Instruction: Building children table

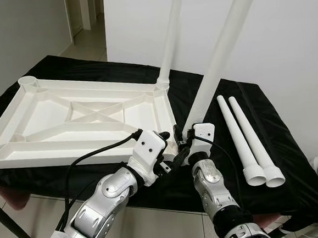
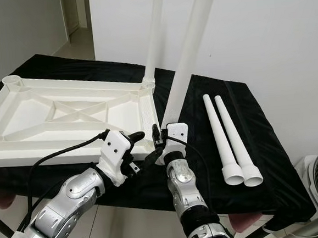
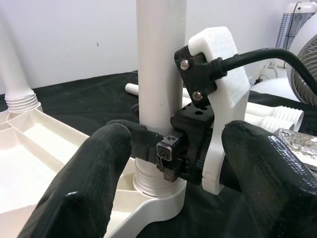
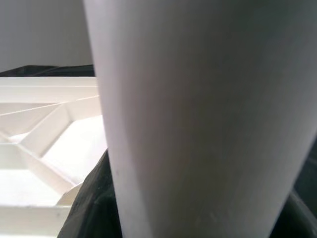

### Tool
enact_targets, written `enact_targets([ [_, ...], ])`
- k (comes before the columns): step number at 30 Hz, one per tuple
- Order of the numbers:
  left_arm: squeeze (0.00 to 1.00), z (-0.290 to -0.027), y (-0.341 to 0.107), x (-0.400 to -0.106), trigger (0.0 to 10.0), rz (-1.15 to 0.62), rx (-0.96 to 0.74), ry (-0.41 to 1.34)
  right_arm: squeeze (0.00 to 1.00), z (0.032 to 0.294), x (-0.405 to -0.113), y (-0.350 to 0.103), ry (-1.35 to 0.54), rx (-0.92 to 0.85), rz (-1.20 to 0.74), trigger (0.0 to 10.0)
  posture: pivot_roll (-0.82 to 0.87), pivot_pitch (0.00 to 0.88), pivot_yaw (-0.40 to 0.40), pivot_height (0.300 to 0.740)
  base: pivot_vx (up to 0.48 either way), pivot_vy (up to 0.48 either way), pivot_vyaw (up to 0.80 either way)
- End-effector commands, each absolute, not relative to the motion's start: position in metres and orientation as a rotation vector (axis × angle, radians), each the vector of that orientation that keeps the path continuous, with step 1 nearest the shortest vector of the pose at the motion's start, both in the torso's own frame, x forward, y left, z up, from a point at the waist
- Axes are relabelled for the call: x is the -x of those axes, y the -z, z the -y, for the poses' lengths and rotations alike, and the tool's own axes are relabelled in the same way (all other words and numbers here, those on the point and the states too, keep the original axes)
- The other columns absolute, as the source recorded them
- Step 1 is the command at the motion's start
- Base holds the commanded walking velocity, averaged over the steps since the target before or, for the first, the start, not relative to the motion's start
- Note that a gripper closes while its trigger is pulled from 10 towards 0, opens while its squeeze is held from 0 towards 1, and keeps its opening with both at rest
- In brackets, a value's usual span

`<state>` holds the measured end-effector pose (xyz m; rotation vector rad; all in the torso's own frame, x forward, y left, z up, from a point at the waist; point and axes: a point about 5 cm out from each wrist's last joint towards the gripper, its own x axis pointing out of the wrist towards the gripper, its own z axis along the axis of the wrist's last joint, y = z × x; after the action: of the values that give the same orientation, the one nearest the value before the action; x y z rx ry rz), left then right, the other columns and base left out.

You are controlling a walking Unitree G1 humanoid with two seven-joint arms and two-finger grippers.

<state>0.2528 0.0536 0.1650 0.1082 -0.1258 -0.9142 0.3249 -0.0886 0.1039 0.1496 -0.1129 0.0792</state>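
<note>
Right gripper (image 1: 184, 140) clamps near-corner leg (image 1: 220, 53) above upturned tabletop (image 1: 48, 114) socket | left gripper (image 1: 166, 136) open beside leg | advice: keep leg plumb, press straight down, twist

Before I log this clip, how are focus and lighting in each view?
Left and right eye views: sharp and evenly lit, though the black cloth swallows detail. Left wrist view: the near leg and right gripper are crisp, while the left gripper's fingers blur in the foreground. Right wrist view: that leg sits so close it is a soft grey blur, the table top behind slightly overexposed.
</note>
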Motion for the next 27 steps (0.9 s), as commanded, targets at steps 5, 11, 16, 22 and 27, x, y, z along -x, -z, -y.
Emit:
enact_targets([
  [5, 0.0, -0.043, -0.166, -0.242, 10.0, 0.138, -0.117, 1.119, 0.0, 0.121, -0.321, -0.074, 0.135, -0.155, -0.038, 10.0, 0.04, 0.0, -0.134, 0.74, 0.0, 0.0, 0.0],
  [11, 0.0, -0.043, -0.165, -0.241, 10.0, 0.137, -0.118, 1.122, 0.0, 0.132, -0.323, -0.072, 0.213, -0.172, -0.069, 10.0, 0.04, 0.0, -0.134, 0.74, 0.0, 0.0, 0.0],
  [16, 0.0, -0.043, -0.165, -0.241, 10.0, 0.136, -0.116, 1.125, 0.0, 0.129, -0.325, -0.076, 0.22, -0.19, -0.054, 10.0, 0.04, 0.0, -0.132, 0.74, 0.0, 0.0, 0.0],
  [22, 0.0, -0.043, -0.165, -0.24, 10.0, 0.136, -0.115, 1.127, 0.0, 0.127, -0.325, -0.08, 0.199, -0.191, -0.028, 10.0, 0.04, 0.0, -0.134, 0.74, 0.0, 0.0, 0.0],
  [27, 0.0, -0.042, -0.164, -0.239, 10.0, 0.13, -0.113, 1.131, 1.0, 0.131, -0.324, -0.085, 0.159, -0.225, 0.031, 10.0, 0.04, 0.0, -0.132, 0.74, 0.0, 0.0, 0.0],
])
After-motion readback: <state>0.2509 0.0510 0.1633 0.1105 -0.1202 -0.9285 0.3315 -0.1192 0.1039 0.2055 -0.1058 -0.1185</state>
